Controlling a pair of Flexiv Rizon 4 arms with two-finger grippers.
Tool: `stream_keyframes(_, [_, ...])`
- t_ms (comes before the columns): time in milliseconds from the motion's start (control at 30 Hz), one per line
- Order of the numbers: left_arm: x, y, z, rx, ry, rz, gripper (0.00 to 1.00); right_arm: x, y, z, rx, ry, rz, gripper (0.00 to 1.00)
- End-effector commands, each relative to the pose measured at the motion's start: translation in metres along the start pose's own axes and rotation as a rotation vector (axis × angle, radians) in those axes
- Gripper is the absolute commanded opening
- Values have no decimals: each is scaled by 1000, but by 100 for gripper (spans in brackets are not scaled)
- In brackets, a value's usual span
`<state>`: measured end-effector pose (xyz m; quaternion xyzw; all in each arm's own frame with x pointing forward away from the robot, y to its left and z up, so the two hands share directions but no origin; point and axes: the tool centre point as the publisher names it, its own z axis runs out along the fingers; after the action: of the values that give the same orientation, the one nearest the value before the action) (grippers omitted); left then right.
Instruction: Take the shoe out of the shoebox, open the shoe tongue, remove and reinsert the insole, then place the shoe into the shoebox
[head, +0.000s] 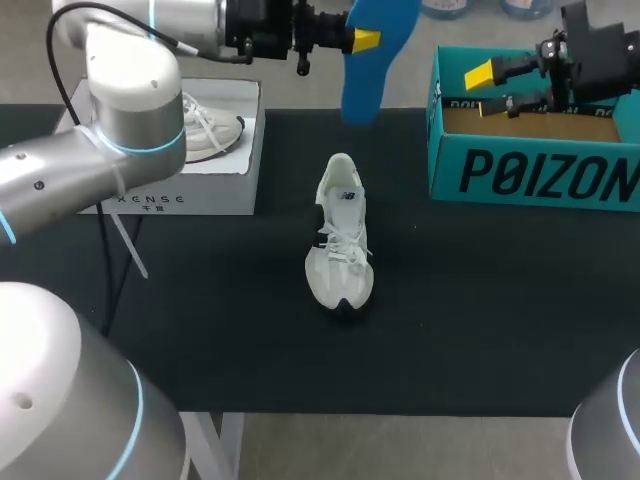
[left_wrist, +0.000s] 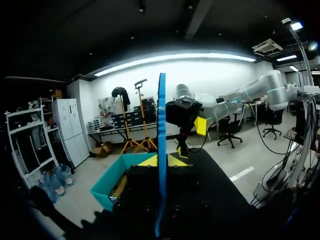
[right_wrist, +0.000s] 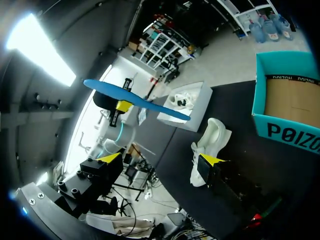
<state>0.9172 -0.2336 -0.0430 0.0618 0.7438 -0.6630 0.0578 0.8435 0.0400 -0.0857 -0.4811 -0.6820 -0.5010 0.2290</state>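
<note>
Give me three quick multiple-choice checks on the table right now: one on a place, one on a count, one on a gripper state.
1. Where is the blue insole?
A. Inside a shoe
B. Lying in the shoebox
C. Held up off the table in the left gripper

2. How many shoes are in view?
A. One
B. Two
C. Three

3. What state is the right gripper in?
A. Open and empty
B. Shut on a shoe
C. Shut on the insole

Answers:
1 C: the left wrist view shows the insole edge-on between both yellow tips.
2 B: one shoe lies on the black mat, and a second shoe lies in the white box.
3 A: in the right wrist view its tips stand wide apart with nothing between them.
</note>
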Motion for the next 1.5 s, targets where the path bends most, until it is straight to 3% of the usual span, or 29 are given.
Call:
stream_keyframes(33, [-7, 7, -4, 54, 79, 53, 0, 0, 0, 1, -2, -1, 1, 100])
stream_keyframes(400, [-7, 7, -4, 54, 79, 53, 0, 0, 0, 1, -2, -1, 1, 100])
stream_keyframes(467, [-14, 13, -4, 0, 39, 284, 0, 0, 0, 1, -2, -1, 1, 100])
stream_keyframes(533, [-19, 12, -4, 59, -18, 478, 0, 0, 0, 1, -2, -1, 1, 100])
stream_keyframes(633, [-23, 9, -6, 20, -85, 763, 0, 0, 0, 1, -2, -1, 1, 100])
stream_keyframes(700, [-24, -1, -5, 56, -160, 924, 0, 0, 0, 1, -2, -1, 1, 100])
stream_keyframes(1300, [-24, -1, -5, 56, -160, 924, 0, 0, 0, 1, -2, -1, 1, 100])
stream_keyframes(1433, [-21, 0, -4, 147, -68, 1135, 0, 0, 0, 1, -2, -1, 1, 100])
stream_keyframes(1500, [-21, -3, -4, 173, -83, 1202, 0, 0, 0, 1, -2, -1, 1, 100])
